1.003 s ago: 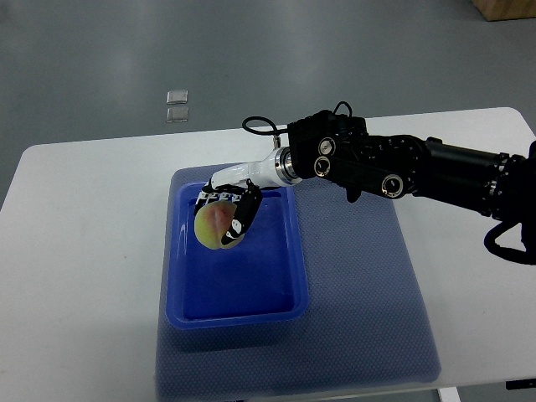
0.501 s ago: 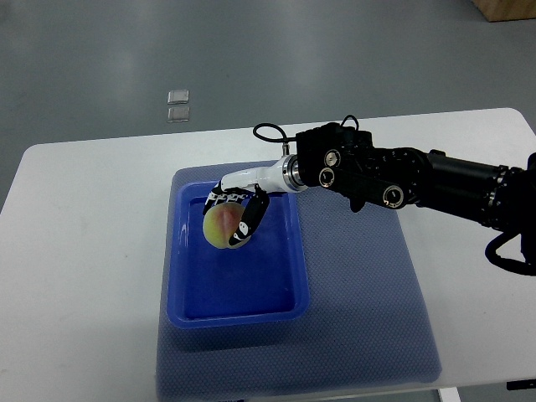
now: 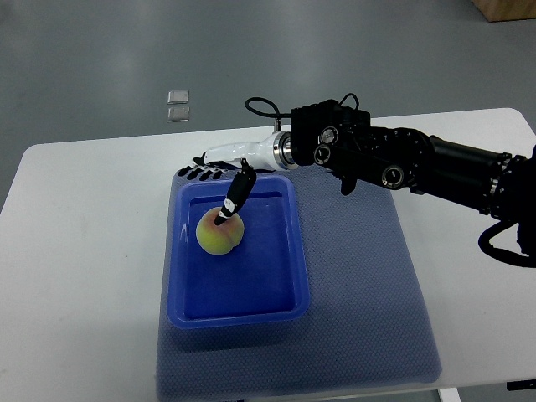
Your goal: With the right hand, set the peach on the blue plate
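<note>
Your right hand [image 3: 219, 177] is spread wide and grasps nothing: its fingers [image 3: 198, 172] stretch left over the far rim of the plate [image 3: 285, 268], while the thumb [image 3: 232, 199] points down, its tip on or just above the peach [image 3: 219, 234]. The peach sits in the plate's far half.

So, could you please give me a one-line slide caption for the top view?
Right hand opened above the yellow-pink peach resting in the blue rectangular plate.
</note>
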